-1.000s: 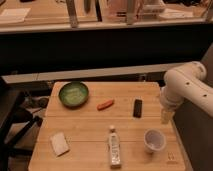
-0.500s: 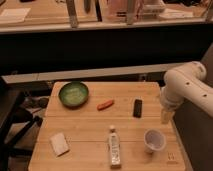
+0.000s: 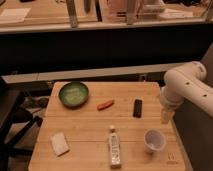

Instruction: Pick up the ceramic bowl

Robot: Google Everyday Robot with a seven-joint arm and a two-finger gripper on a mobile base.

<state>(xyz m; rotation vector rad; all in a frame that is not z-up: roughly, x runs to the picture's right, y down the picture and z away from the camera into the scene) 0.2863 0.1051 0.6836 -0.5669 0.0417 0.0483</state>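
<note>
The ceramic bowl (image 3: 73, 94) is round, shallow and glossy green, and it sits upright at the far left corner of the wooden table (image 3: 90, 127). My gripper (image 3: 166, 117) hangs from the white arm at the table's right edge, far to the right of the bowl. It is open and holds nothing. The whole width of the table lies between the gripper and the bowl.
A small orange piece (image 3: 105, 105) and a black block (image 3: 137, 108) lie mid-table. A white cup (image 3: 154, 140) stands near the front right, just below the gripper. A clear bottle (image 3: 115, 146) lies at the front, with a white sponge (image 3: 59, 143) at the front left. A dark chair (image 3: 10, 120) stands to the left.
</note>
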